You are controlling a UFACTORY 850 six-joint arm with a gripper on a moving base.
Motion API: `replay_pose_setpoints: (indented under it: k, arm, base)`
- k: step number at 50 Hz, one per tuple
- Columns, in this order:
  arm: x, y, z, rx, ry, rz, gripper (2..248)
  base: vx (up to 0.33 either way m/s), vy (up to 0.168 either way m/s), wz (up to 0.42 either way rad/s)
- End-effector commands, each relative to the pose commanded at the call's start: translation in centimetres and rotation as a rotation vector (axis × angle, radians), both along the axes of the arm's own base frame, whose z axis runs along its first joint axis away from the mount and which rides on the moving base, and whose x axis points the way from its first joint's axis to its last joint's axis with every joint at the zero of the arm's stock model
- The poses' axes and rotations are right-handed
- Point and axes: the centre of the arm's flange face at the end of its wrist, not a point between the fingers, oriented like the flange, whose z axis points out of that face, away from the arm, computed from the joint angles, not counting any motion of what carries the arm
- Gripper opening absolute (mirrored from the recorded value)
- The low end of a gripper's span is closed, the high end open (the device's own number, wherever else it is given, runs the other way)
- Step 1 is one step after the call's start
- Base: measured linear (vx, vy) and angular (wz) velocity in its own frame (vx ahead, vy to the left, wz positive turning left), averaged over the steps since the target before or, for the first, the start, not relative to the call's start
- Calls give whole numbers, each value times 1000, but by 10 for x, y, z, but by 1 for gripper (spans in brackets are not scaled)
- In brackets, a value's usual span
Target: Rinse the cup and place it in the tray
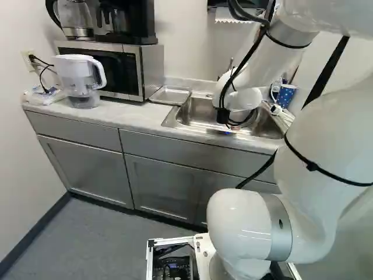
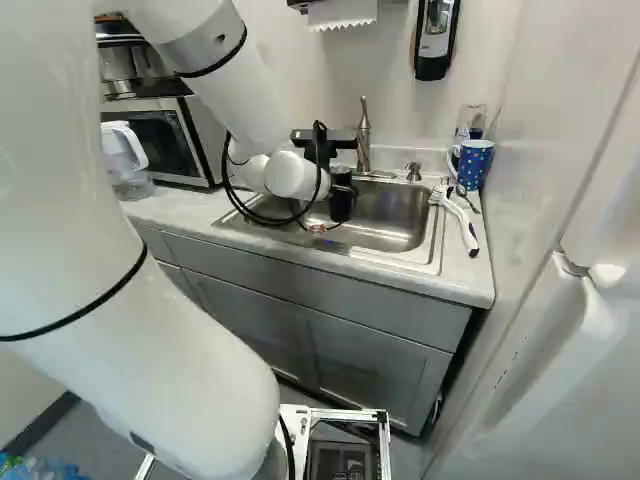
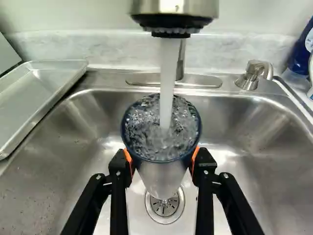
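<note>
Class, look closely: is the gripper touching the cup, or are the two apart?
Touching. The wrist view shows the gripper's orange pads against the cup on opposite sides.

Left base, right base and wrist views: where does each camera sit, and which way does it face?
Left base view: behind the arm, to its left, facing ahead and down towards the sink; arm at right.
Right base view: behind the arm, to its right, same facing; arm at left.
Wrist view: on the wrist, looking along the jaws, closed on the cup.
Both base views share the microwave.

1 white arm [image 1: 236, 224], silver bands [image 1: 279, 227], black cables [image 1: 252, 53]
</note>
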Motion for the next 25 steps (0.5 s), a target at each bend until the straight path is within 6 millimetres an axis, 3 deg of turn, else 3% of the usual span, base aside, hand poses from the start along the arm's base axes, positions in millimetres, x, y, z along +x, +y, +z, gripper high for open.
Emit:
replay_pose_setpoints:
  k: [25]
  arm:
    - [2, 35, 1, -1, -3, 81, 124]
  base:
    - [0, 0, 0]
